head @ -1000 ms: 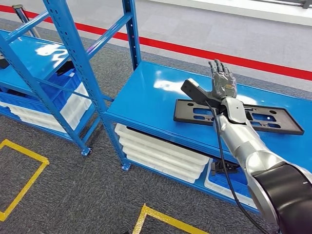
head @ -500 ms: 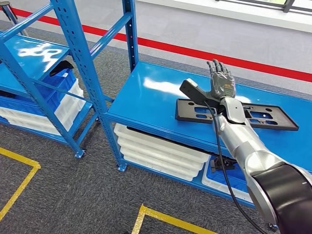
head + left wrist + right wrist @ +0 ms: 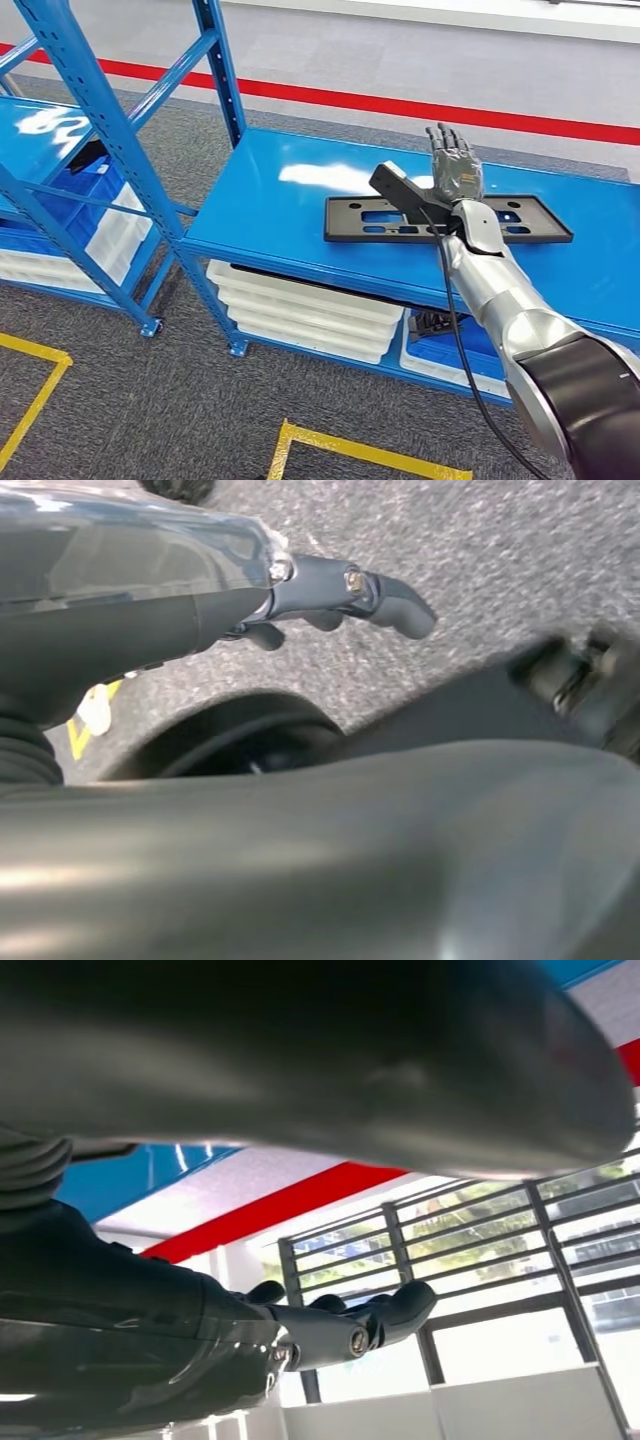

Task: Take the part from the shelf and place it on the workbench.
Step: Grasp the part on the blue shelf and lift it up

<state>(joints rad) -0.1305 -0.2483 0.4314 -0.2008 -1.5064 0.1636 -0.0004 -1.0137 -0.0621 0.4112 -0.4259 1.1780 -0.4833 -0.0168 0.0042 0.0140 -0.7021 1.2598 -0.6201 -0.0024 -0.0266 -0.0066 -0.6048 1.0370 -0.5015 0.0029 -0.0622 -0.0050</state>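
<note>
The part (image 3: 340, 218) is a long, flat black plate with cut-outs, lying on the blue shelf board (image 3: 264, 200) in the head view. My right hand (image 3: 455, 165) is held over the middle of the part, fingers straight, pointing up and empty. The silver right arm reaches in from the lower right and covers a stretch of the part. In the right wrist view the right hand's fingers (image 3: 355, 1332) are stretched out with nothing in them. My left hand (image 3: 340, 592) hangs over grey carpet, fingers extended and empty.
White trays (image 3: 302, 310) are stacked on the level below the part, beside a blue bin (image 3: 453, 350). A second blue shelf unit (image 3: 53, 140) with bins stands to the left. Blue uprights (image 3: 113, 130) frame the shelf. Yellow floor lines (image 3: 362, 450) mark the carpet.
The whole picture has shifted, so the camera moved. My right hand stays raised and empty, and still stands over the part's middle.
</note>
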